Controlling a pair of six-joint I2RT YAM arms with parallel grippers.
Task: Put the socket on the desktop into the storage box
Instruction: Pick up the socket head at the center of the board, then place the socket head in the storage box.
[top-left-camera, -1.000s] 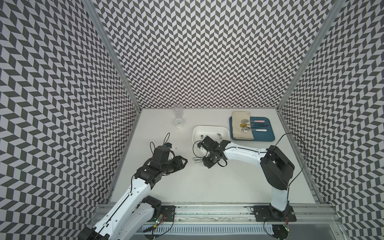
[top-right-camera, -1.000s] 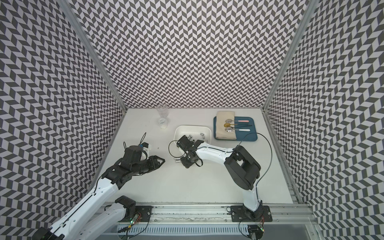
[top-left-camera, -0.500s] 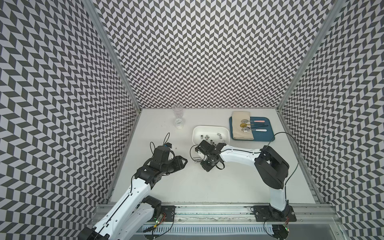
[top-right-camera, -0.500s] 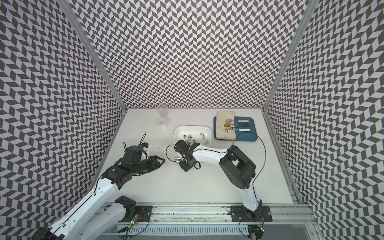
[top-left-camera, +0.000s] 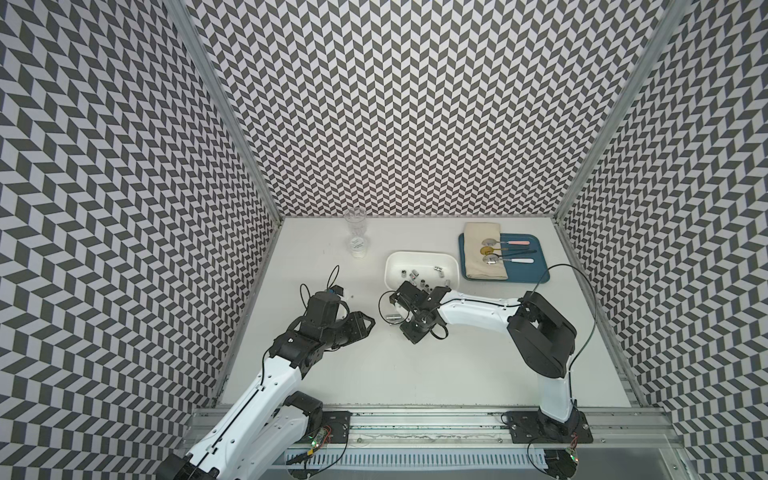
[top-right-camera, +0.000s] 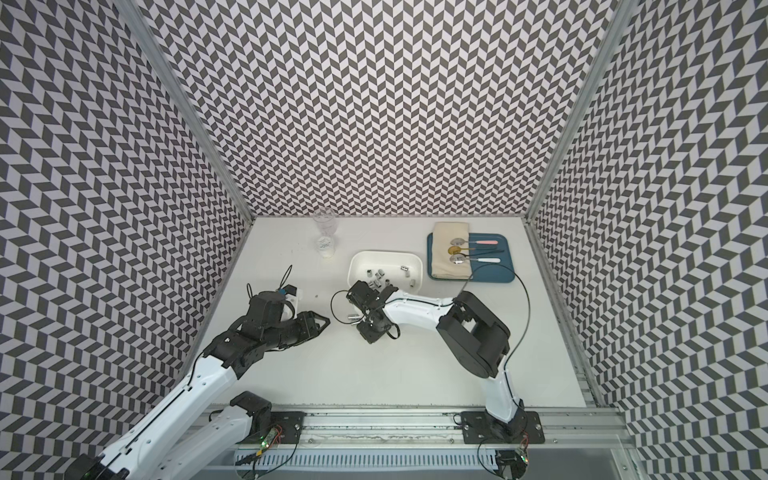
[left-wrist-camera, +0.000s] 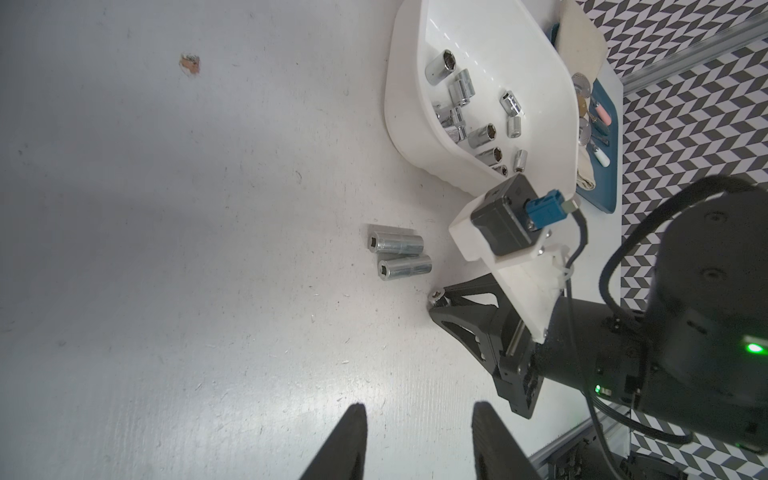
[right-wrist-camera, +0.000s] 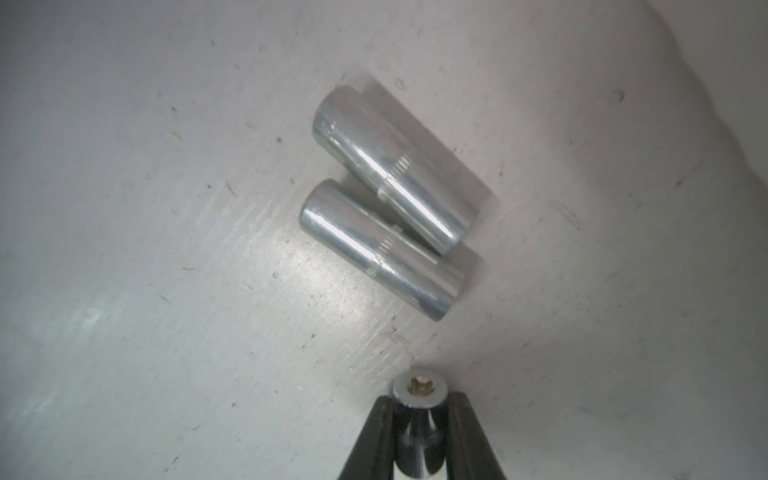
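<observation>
L side first: our left gripper (left-wrist-camera: 419, 411) hovers over bare desktop (top-left-camera: 415, 374), fingers spread, nothing btwn them, well apart from the work. Mid-table, two long sockets (right-wrist-camera: 395, 174) lie side by side, touching or nearly so, on the desktop just near-left of the storage box (top-left-camera: 415, 262). Right beside them our right gripper (right-wrist-camera: 420, 411) sits low, fingers pressed onto a small socket (right-wrist-camera: 420, 388) and pinching it. We can't tell whether it's off the surface yet. The box already holds a scatter of loose sockets (left-wrist-camera: 461, 89). Far R, the blue tray (top-left-camera: 528, 272) w/ cloth & spoons isn't our concern. Progress, as we judge it: most of the job's done. The pinched socket needs carrying over the rim & dropping, then the two long ones follow, i.e. three left.
</observation>
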